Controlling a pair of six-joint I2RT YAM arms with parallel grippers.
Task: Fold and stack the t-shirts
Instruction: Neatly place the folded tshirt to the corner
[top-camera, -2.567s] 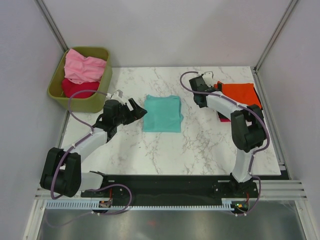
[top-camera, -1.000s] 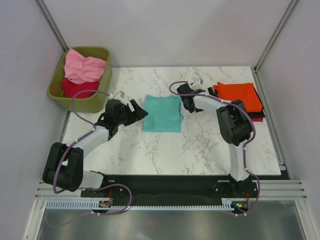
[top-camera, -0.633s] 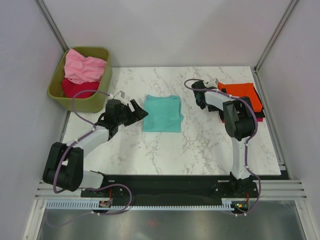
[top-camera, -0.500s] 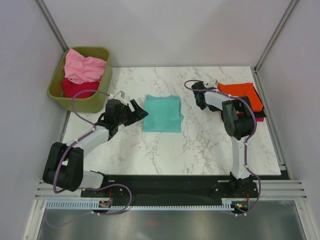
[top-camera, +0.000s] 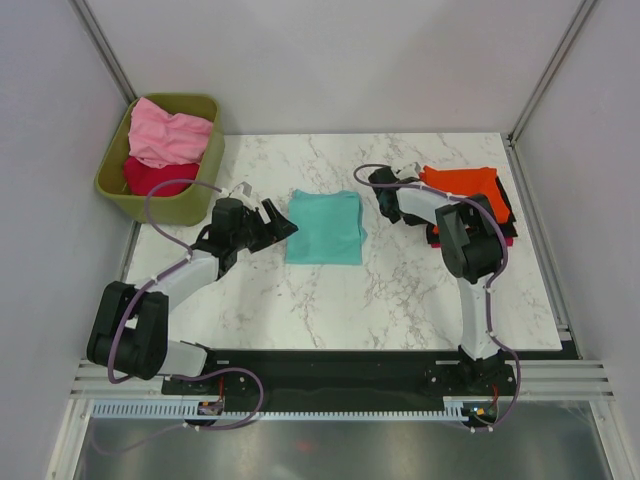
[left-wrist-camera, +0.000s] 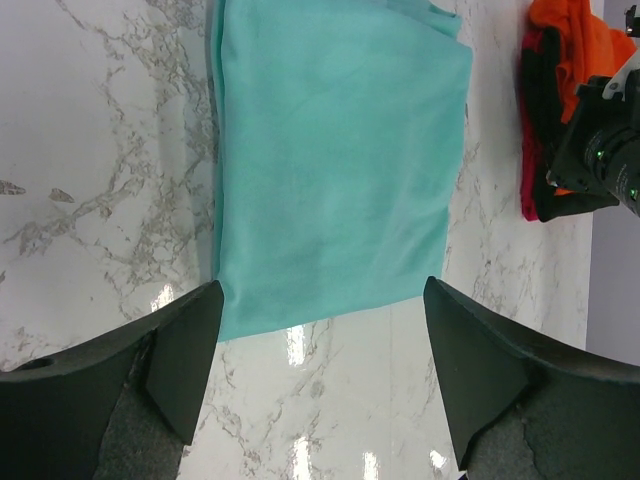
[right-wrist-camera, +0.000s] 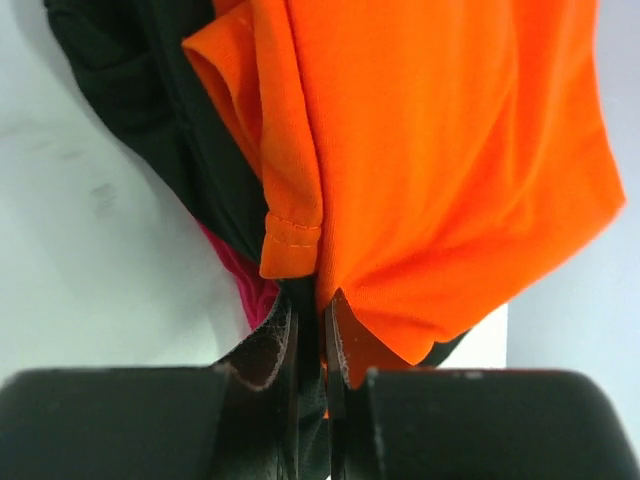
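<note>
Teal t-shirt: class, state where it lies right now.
In the top view the teal t-shirt lies folded midway across the marble table, between the open left gripper and the orange t-shirt at the right.

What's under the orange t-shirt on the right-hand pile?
Under the orange cloth t-shirt, a black cloth shirt and a crimson cloth shirt show at the edges; the rest is covered.

An olive-green bin (top-camera: 118, 195) stands at the far-left corner of the white marble table (top-camera: 400, 290)
</note>
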